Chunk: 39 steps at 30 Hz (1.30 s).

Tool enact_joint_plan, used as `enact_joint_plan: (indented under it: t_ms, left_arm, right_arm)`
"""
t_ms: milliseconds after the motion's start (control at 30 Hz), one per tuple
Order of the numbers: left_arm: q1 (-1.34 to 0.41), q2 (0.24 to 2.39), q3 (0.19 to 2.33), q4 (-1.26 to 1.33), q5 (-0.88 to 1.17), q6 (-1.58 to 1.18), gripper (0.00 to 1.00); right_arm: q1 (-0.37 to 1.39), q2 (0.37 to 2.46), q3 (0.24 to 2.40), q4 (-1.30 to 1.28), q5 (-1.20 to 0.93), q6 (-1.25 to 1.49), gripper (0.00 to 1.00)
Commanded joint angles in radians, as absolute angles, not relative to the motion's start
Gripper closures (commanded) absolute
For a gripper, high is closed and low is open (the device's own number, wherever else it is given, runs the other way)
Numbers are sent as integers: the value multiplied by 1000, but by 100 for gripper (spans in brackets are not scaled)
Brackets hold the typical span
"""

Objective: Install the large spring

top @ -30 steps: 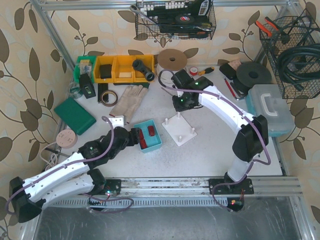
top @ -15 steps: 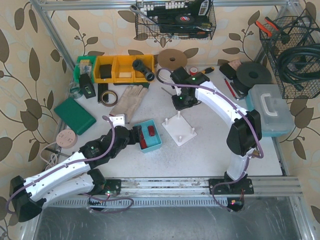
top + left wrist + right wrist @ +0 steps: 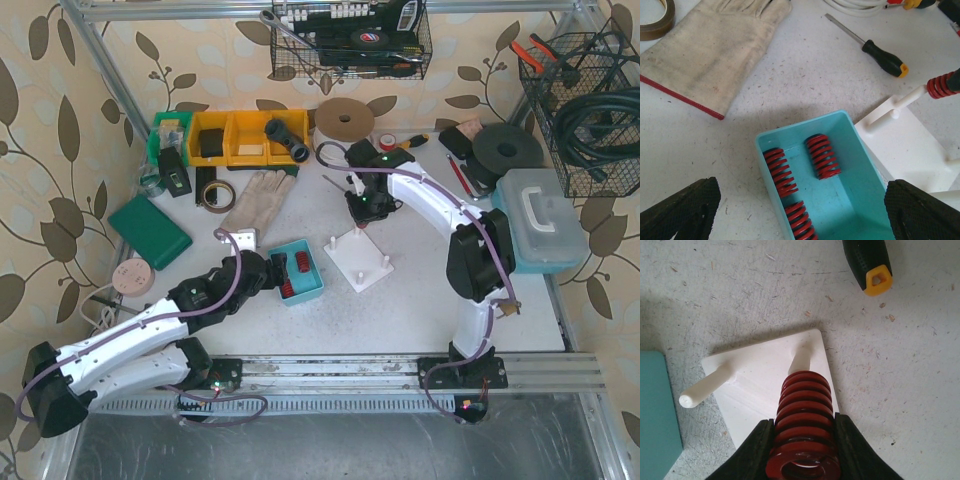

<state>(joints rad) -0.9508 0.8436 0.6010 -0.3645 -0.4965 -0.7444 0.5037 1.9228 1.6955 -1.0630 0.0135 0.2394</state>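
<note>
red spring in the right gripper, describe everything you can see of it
The red spring is a thick coil, seemingly painted metal, hollow down its middle. The right gripper is shut on its near end, a finger on each side. Its far end meets the tip of a peg on the white base; whether it has slipped on is unclear.

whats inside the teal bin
Three red springs lie loose inside the teal bin. Its near end runs out of the left wrist view, so anything there cannot be seen.
</note>
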Motion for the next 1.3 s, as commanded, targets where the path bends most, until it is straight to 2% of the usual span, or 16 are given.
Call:
enact_joint_plan:
  t_ms: [0,900,1267]
  left_arm:
    - [-959,875,644,-355,-521,-739,8]
    - [-959,934,676,-363,-511,-724,8]
    - [-959,937,678,-362,-512,-725,8]
  right_arm:
    - [491,1931,1680,-1032,-17,221,100]
    - [488,2073,1725,-1059,4,215,100]
    - [470,2044,1688,-989,42,275,100]
